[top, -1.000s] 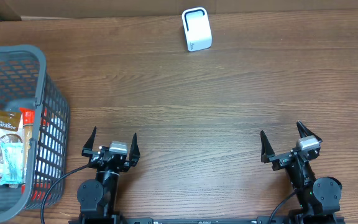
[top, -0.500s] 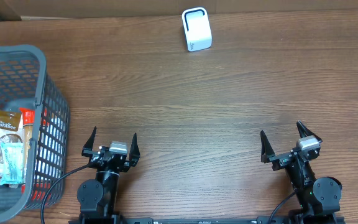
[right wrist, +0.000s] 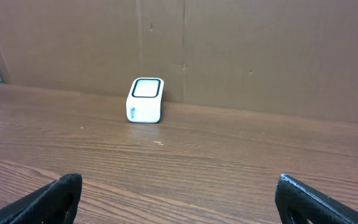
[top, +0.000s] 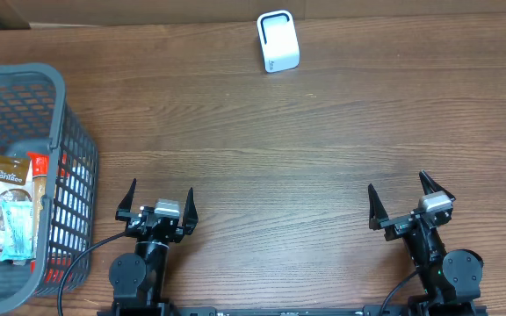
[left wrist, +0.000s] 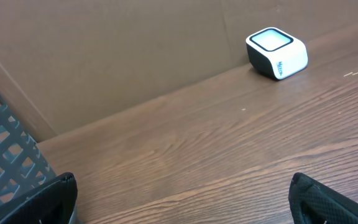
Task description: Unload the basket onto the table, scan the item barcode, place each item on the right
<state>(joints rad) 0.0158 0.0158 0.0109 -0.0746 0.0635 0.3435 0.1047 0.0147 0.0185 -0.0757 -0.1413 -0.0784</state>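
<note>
Where the wooden tabletop reaches its left edge, a grey mesh basket stands, just left of the left gripper. At the near edge, the left arm's fingers are spread wide apart and hold nothing; the right arm's fingers, near right, are likewise spread and empty. A white scanner sits at the far side, just before the cardboard wall. The packaged items lie heaped inside the basket, a brown-labelled packet uppermost.
</note>
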